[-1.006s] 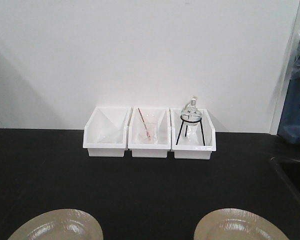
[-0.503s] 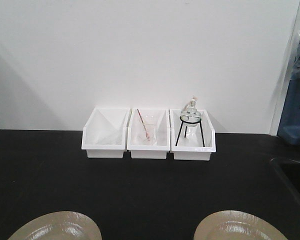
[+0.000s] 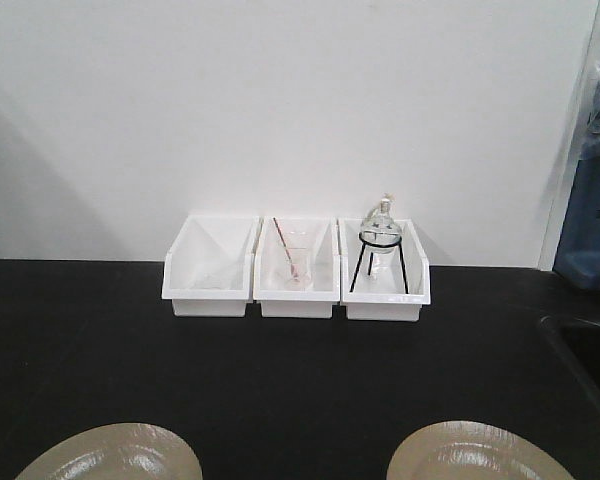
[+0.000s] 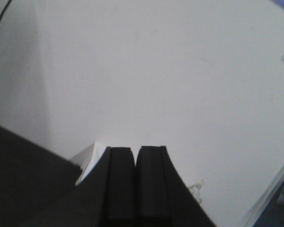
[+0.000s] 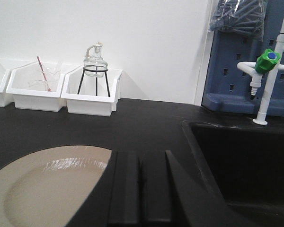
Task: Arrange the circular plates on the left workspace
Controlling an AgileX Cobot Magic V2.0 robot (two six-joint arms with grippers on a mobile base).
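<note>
Two round beige-tan plates lie on the black countertop (image 3: pixel 280 370) at the near edge of the front view, the left plate (image 3: pixel 110 455) and the right plate (image 3: pixel 475 455), both cut off by the frame's bottom. The right plate also shows in the right wrist view (image 5: pixel 47 189), just left of my right gripper (image 5: pixel 141 158), whose jaws are shut and empty above the counter. My left gripper (image 4: pixel 135 156) is shut and empty and points up at the white wall; no plate shows in that view. Neither gripper shows in the front view.
Three white bins stand in a row at the back wall: an empty one (image 3: pixel 210 268), one with a beaker and red rod (image 3: pixel 298 268), and one with a flask on a black tripod (image 3: pixel 384 262). The recessed sink (image 5: pixel 246 165) lies to the right, with a tap (image 5: pixel 267 61) behind it.
The front view has shifted slightly: the bins sit a little further left and the plates a little lower in frame. Nothing was taken hold of or let go.
</note>
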